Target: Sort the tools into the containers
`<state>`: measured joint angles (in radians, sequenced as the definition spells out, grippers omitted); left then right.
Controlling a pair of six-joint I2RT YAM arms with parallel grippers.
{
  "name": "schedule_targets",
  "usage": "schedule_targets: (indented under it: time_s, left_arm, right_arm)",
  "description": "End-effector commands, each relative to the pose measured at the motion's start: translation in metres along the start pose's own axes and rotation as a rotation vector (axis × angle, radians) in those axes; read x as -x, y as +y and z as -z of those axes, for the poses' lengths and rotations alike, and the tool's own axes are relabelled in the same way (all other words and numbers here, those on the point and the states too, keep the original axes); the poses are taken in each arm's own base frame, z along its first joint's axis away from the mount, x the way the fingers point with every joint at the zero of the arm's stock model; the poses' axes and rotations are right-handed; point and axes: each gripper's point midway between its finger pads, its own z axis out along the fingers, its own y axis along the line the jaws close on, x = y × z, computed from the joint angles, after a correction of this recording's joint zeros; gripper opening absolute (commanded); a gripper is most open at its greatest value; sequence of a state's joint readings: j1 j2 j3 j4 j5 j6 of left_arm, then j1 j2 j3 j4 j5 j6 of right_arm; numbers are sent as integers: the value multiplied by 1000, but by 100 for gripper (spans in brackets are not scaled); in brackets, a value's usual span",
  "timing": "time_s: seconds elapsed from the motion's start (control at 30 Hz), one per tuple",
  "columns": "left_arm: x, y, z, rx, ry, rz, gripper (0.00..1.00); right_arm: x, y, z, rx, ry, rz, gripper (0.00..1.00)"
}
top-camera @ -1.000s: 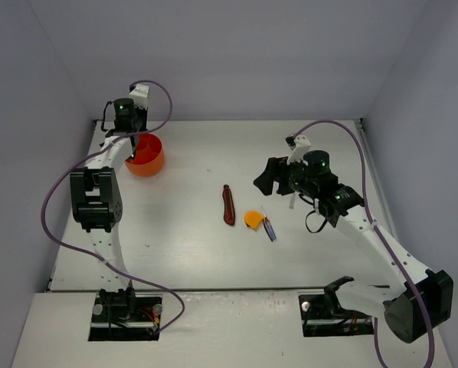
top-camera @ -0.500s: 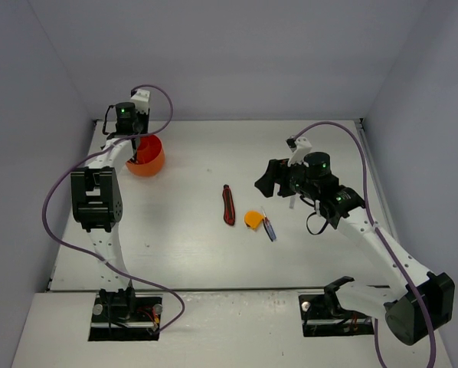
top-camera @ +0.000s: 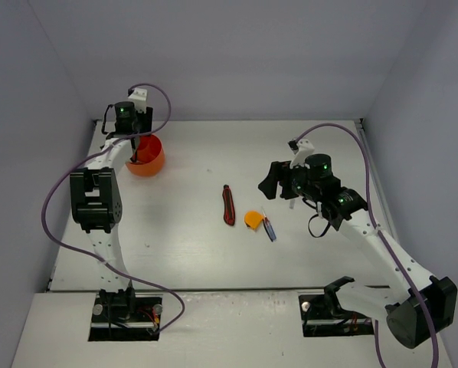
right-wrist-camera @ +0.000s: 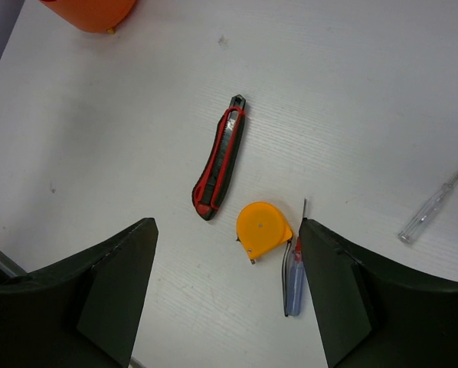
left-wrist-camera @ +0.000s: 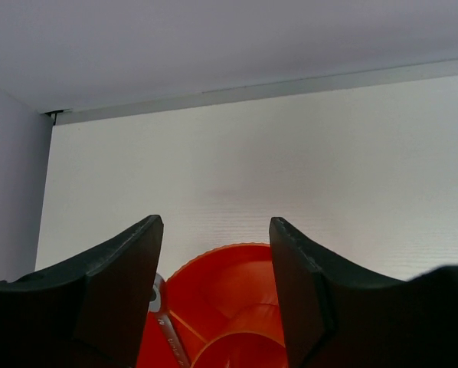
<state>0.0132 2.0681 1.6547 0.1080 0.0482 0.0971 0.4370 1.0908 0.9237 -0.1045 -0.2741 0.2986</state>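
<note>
hanging over the round orange-red plastic tub (left-wrist-camera: 223, 285) at far left, the left fingers (left-wrist-camera: 110, 299) are apart; the right fingers (right-wrist-camera: 99, 303) too.

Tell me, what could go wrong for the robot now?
Two things might. The orange tape measure lies close beside the blue-red screwdriver, so the open right hand above them could pinch both or knock one away. The open left hand hangs close over the orange tub, which has a silver wrench inside. A finger could catch the rim and tip it.
</note>
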Motion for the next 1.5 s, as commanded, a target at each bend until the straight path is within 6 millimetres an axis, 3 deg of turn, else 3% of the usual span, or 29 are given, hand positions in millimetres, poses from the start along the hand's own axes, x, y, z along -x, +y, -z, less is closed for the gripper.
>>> schedule_targets:
  time_s: [0.0,0.1,0.17,0.27,0.4,0.43,0.6,0.8,0.93,1.07,1.37,1.47]
  left_arm:
    - [113,17,59,35,-232,127,56]
    - [128,13,86,5,-220,207,62]
    - [133,-9,107,-55,-182,244,66]
    - [133,-33,145,-131,-130,289,71]
    - [114,-73,181,-238,-59,316,74]
    - [118,-73,190,-245,-66,320,74]
    - [81,-122,239,-336,35,330,75]
    - [32,-166,276,-418,133,383,75]
    - [11,-178,289,-436,179,411,75]
    - [5,-178,290,-428,196,433,75]
    - [13,-188,286,-474,206,436,75]
    - [14,-191,285,-483,209,435,75]
  right_arm:
    - [28,-12,10,-95,-78,26,71]
    - [27,-33,11,-213,-76,16,71]
    - [24,-50,11,-305,-69,7,71]
    - [17,-65,8,-371,-43,3,72]
    - [3,-82,-2,-426,4,-35,73]
    - [2,-85,-2,-435,3,-52,73]
    - [-10,-125,-11,-560,29,-210,66]
    - [-24,-153,-40,-626,116,-267,58]
    - [-34,-164,-62,-635,180,-281,57]
    - [-56,-181,-79,-666,257,-301,53]
    - [-78,-193,-98,-669,331,-322,49]
    - [-85,-194,-99,-671,347,-331,43]
